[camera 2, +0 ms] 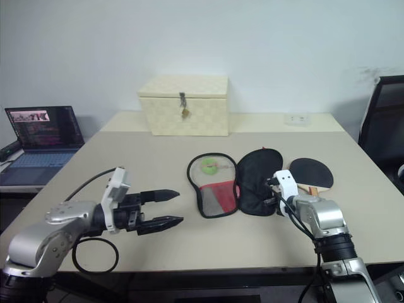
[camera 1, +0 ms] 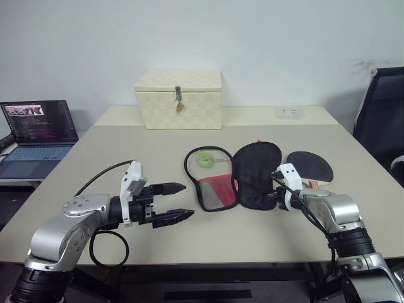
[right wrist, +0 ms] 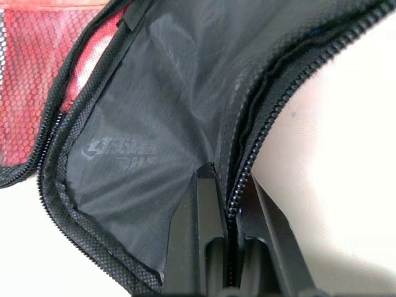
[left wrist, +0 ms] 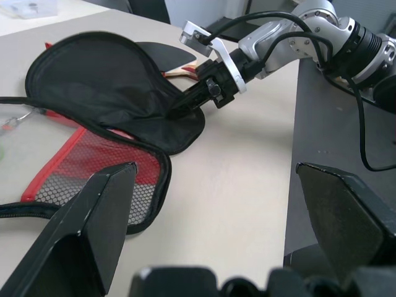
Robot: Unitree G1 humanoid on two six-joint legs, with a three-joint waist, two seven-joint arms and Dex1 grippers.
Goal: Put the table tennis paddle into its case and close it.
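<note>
Table [camera 1: 189, 240]: case [camera 1: 255, 173] lies unzipped and splayed at centre, mesh half at 9 o'clock, black flap at 3. Table tennis paddle [camera 1: 310, 168] sits just beside the flap at 3 o'clock, not in yet. Right gripper [right wrist: 229, 213] is pinched on the flap's zipper edge, near the narrow end. Left gripper [camera 1: 169, 202] hovers spread wide at 8 o'clock from the case, empty. Step looks like opening/positioning the case. Next probably: flap held open, paddle slid inside.
</note>
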